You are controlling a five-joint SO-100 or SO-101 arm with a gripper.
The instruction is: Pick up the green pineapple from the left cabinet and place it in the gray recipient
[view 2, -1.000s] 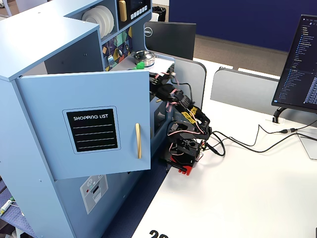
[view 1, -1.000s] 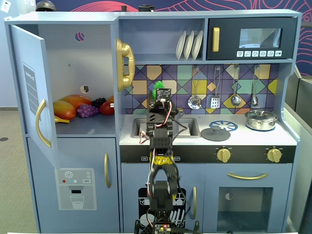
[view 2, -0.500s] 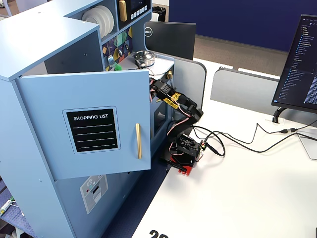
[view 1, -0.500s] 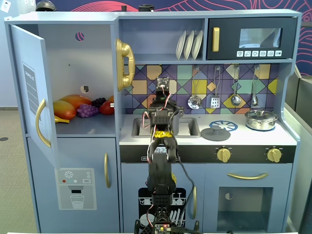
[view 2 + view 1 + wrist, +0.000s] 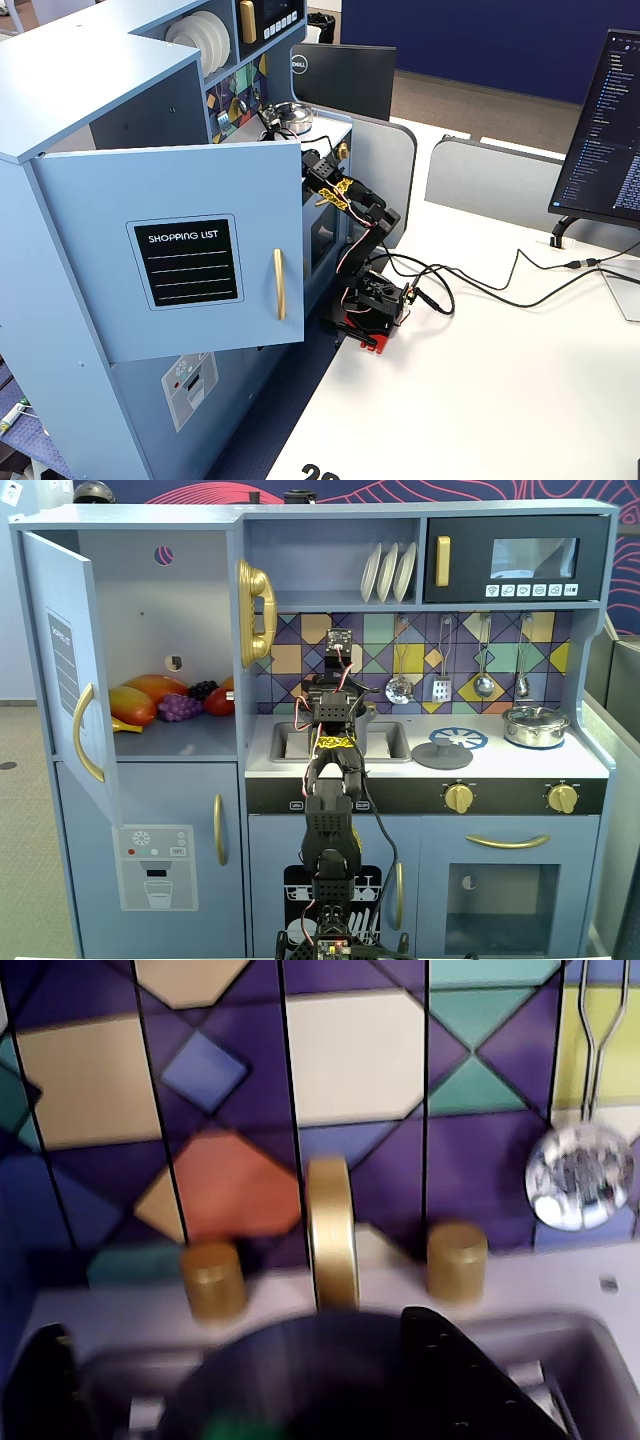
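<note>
In the wrist view my gripper (image 5: 235, 1325) hangs over the sink, jaws wide apart, one black finger (image 5: 45, 1385) at the left and the other (image 5: 450, 1370) at the right. Between them is the dark gray recipient (image 5: 300, 1370), blurred and close. A small patch of green, the green pineapple (image 5: 235, 1428), shows inside it at the bottom edge, clear of both fingers. In a fixed view the arm (image 5: 335, 730) covers the sink and the pot. The left cabinet (image 5: 160, 610) stands open, with no green fruit in it.
The cabinet holds a mango (image 5: 150, 690), purple grapes (image 5: 180, 707) and a red fruit. Its open door (image 5: 60, 660) swings out to the left. A gold faucet (image 5: 331, 1230) and two knobs stand behind the sink. A steel pot (image 5: 535, 725) and a gray lid (image 5: 443, 755) sit to the right.
</note>
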